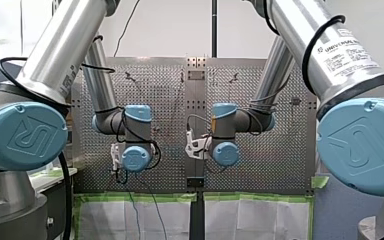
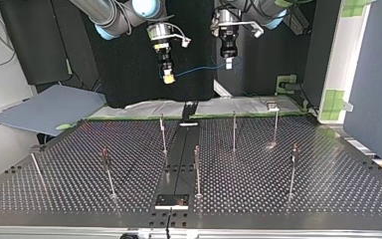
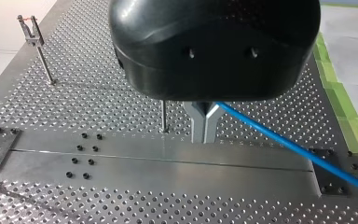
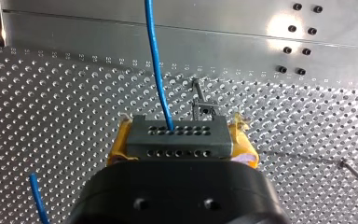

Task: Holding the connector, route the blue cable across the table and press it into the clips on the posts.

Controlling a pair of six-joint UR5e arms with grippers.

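My right gripper [image 4: 182, 123] is shut on the dark grey connector [image 4: 186, 140], with a yellow pad on each side. The blue cable [image 4: 154, 60] leaves the connector's face and runs ahead over the perforated table. My left gripper [image 3: 204, 139] has its metal fingers shut on the blue cable [image 3: 284, 140], which trails off to one side. In the top view both grippers hang high above the table's far edge. My right gripper [image 2: 168, 76] is at the left and my left gripper [image 2: 229, 62] at the right, and the blue cable [image 2: 199, 69] sags between them.
Several thin posts with clips stand on the table, among them post [image 2: 162, 132], post [image 2: 234, 130] and post [image 2: 293, 169]. A smooth metal strip [image 2: 181, 159] runs down the table's middle. One post [image 3: 163, 116] stands just beside my left gripper's fingers.
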